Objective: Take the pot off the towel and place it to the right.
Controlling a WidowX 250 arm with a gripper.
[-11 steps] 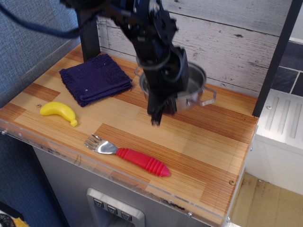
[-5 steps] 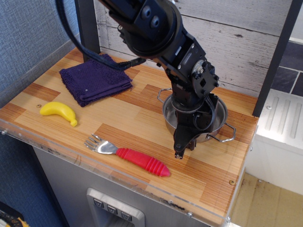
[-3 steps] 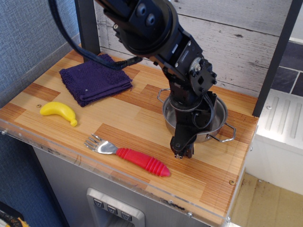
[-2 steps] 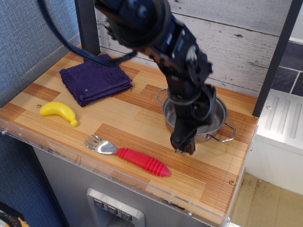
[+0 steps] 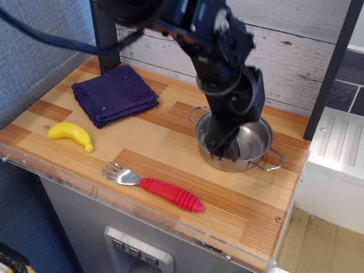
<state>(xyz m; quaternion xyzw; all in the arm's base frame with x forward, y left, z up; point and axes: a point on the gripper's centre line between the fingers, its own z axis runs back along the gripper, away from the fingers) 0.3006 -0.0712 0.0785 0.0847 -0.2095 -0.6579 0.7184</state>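
The shiny steel pot (image 5: 253,143) stands upright on the wooden table, right of the middle, with its wire loop handles at its back left and front right. The dark navy towel (image 5: 114,94) lies bare at the back left, well apart from the pot. My gripper (image 5: 224,152) hangs over the pot's front-left rim, lifted a little, with its jaws slightly apart and nothing between them. My dark arm hides the pot's left part.
A yellow toy banana (image 5: 69,134) lies near the front left edge. A fork with a red handle (image 5: 165,190) lies at the front middle. A plank wall runs along the back, and a dark post (image 5: 331,68) stands at the right.
The pot was carried from beside the towel to the right and set down. The gripper then let go of its rim and rose up and back over the pot.
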